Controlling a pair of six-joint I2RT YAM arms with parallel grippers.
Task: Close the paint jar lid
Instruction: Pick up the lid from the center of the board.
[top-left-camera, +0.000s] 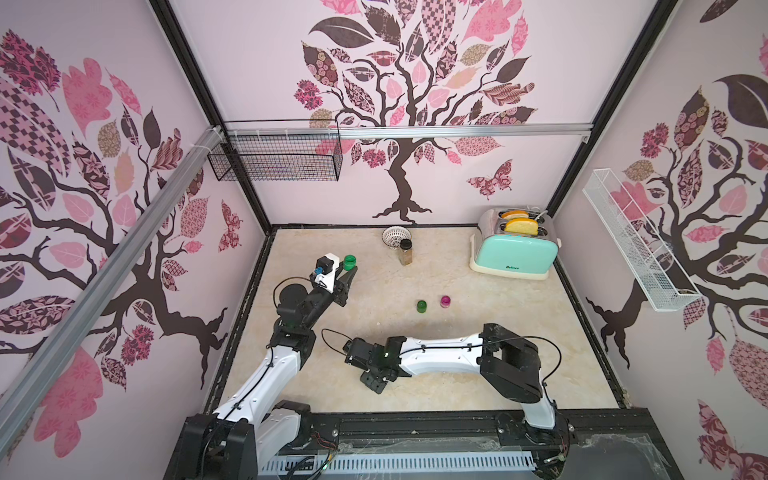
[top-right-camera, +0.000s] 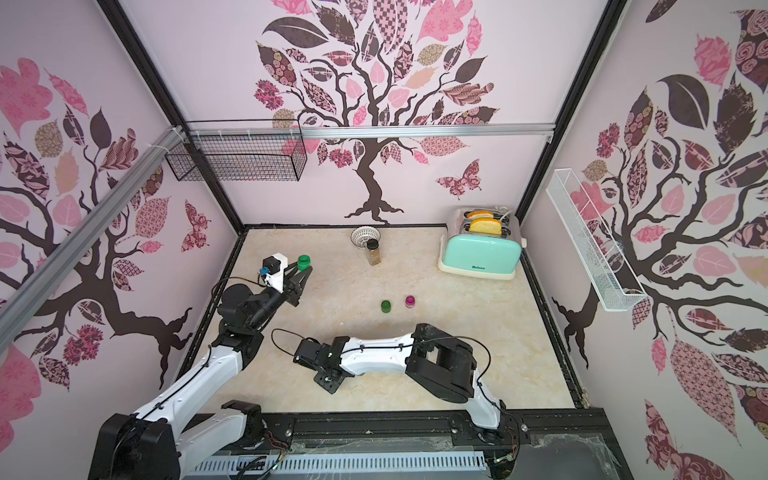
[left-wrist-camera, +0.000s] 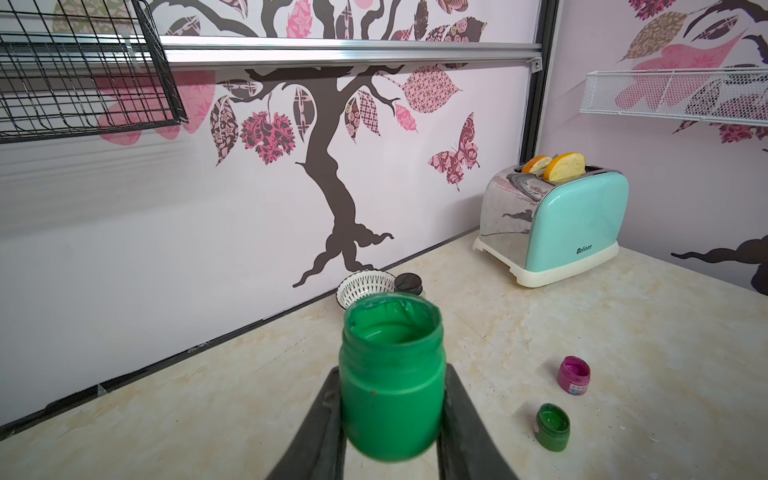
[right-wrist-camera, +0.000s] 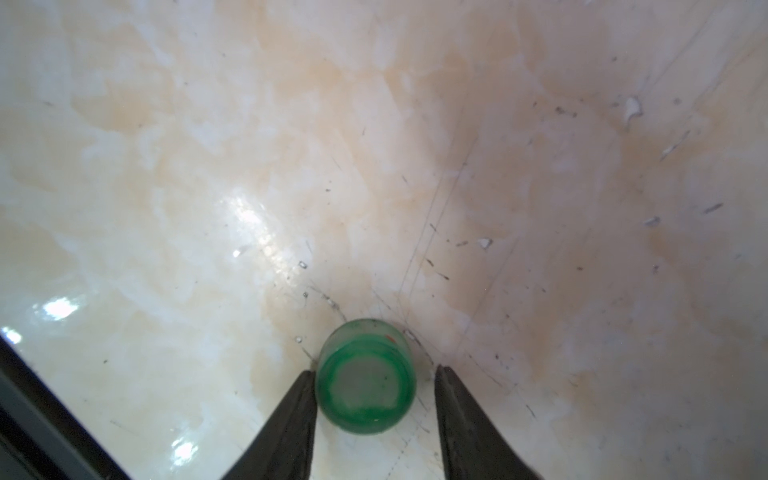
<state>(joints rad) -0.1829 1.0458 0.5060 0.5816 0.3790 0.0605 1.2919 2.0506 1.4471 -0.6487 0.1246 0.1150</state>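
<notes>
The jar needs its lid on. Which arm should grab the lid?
Right. The right gripper straddles the green lid, jaws open; the left gripper is full, holding the open green jar.

Glossy marbled tabletop (right-wrist-camera: 374, 166), paint-smeared plastic jar (left-wrist-camera: 390, 382), toaster (left-wrist-camera: 557, 220) with mirror-bright metal end.

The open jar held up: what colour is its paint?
Green; the jar shows best in the left wrist view.

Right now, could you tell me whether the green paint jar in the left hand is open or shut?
Open. The green paint jar, clamped in the left hand, is uncapped: its threaded neck is bare and paint shows inside.
</notes>
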